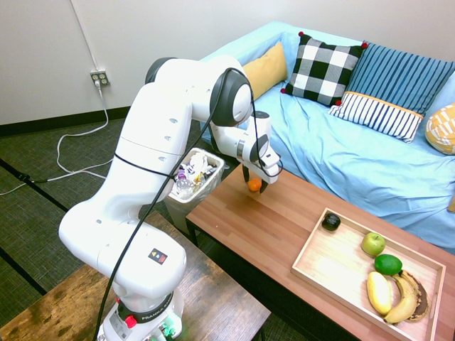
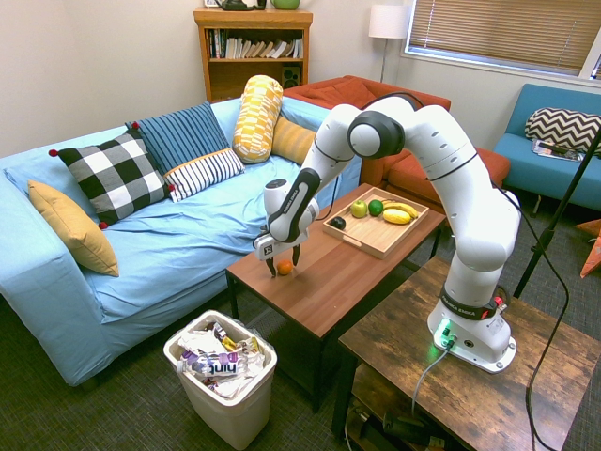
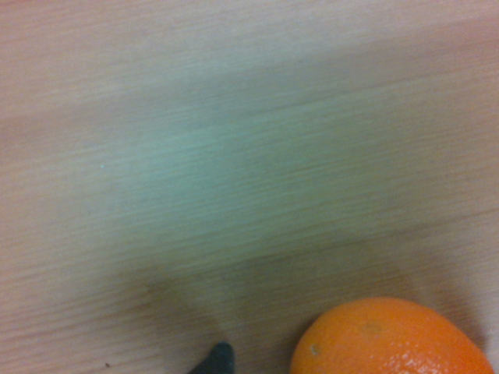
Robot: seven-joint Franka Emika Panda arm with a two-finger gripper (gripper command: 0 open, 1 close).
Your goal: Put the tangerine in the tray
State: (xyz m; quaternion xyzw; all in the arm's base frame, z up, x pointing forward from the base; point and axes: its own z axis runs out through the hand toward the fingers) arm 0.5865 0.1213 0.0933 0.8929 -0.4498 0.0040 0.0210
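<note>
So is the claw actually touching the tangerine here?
Cannot tell. In the first exterior view the claw straddles the tangerine at the coffee table's end, but neither exterior view plainly shows contact or a gap.

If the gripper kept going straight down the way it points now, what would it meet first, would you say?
The tangerine sits right at the gripper, between its fingers; the table lies directly beneath it.

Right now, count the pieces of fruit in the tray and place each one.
At least 5: green apple mid-tray, lime right beside it, and a plump yellow fruit and two bananas at the end farthest from the gripper. The dark item in the corner is unclear.
</note>
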